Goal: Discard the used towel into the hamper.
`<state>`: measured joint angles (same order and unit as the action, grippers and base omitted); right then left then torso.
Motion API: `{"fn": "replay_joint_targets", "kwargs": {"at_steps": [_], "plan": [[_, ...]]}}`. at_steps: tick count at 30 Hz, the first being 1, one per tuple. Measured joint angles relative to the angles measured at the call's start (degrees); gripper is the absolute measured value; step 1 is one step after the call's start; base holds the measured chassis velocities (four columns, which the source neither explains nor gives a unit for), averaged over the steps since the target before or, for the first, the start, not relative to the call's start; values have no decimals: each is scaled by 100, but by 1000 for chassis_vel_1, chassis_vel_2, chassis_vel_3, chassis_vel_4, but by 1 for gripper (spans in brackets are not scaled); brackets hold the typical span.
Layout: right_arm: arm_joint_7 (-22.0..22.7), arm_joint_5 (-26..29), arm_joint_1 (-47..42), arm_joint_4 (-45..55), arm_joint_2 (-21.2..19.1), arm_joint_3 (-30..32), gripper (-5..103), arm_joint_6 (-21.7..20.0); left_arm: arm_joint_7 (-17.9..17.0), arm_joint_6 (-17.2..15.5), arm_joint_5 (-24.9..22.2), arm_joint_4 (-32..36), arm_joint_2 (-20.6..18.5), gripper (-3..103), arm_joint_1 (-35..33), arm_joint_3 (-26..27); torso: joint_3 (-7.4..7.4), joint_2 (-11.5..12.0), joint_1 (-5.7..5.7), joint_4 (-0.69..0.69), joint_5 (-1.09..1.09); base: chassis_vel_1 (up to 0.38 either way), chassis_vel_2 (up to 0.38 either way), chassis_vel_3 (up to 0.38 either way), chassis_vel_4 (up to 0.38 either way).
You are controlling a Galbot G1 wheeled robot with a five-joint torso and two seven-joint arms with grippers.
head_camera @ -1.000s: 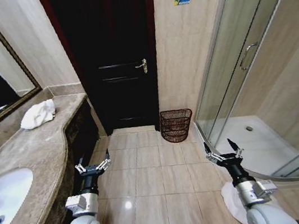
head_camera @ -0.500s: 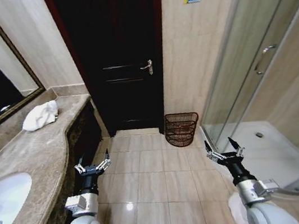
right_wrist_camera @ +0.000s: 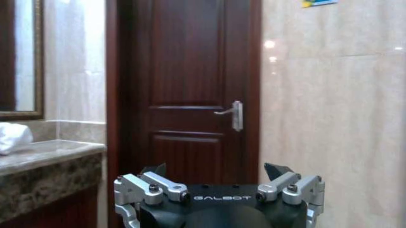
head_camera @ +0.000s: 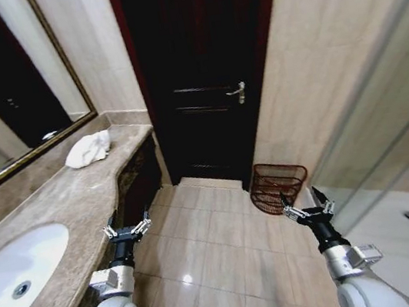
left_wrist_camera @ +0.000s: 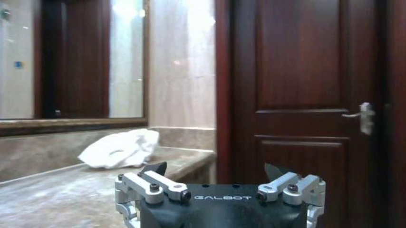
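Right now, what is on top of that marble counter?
On the counter lies a crumpled white towel at the far end by the mirror, and a sink nearer. Nothing covers them.

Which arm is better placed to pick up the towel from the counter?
Probably the left. The towel lies on the counter on the robot's left, ahead of the open left gripper. The open right gripper hangs over the floor on the hamper side.
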<state>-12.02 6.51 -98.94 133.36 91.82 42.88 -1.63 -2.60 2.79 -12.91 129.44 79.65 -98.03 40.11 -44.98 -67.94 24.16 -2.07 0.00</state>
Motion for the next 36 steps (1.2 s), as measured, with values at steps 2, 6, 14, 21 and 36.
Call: {"fn": "replay_joint_targets", "kwargs": {"at_steps": [2, 6, 14, 21, 36], "plan": [[-2, -1, -8, 0, 2, -3, 100, 0, 4, 16, -2, -1, 3, 100, -15, 0, 0, 0, 0, 0, 0, 1, 199, 202, 1], [-6, -5, -15, 0, 15, -8, 100, 8, 8, 73, -3, -26, 6, 100, -22, -1, 0, 0, 0, -1, -1, -20, 206, 206, -35], [-8, -7, 6, -32, 21, -12, 100, 38, 2, 155, -43, -54, 61, 100, -10, -15, 0, 0, 1, 1, 1, -85, 158, 159, -90], [-33, -11, 64, -52, 27, -28, 100, 19, 0, 38, -36, 3, 75, 100, -5, 9, 0, 0, 1, 0, 0, -130, 127, 119, -133], [-64, -57, 211, -94, 21, -47, 100, -31, -87, -98, -61, 68, 46, 100, -18, 60, -1, 0, 2, 0, 1, -137, 141, 142, -139]]}}
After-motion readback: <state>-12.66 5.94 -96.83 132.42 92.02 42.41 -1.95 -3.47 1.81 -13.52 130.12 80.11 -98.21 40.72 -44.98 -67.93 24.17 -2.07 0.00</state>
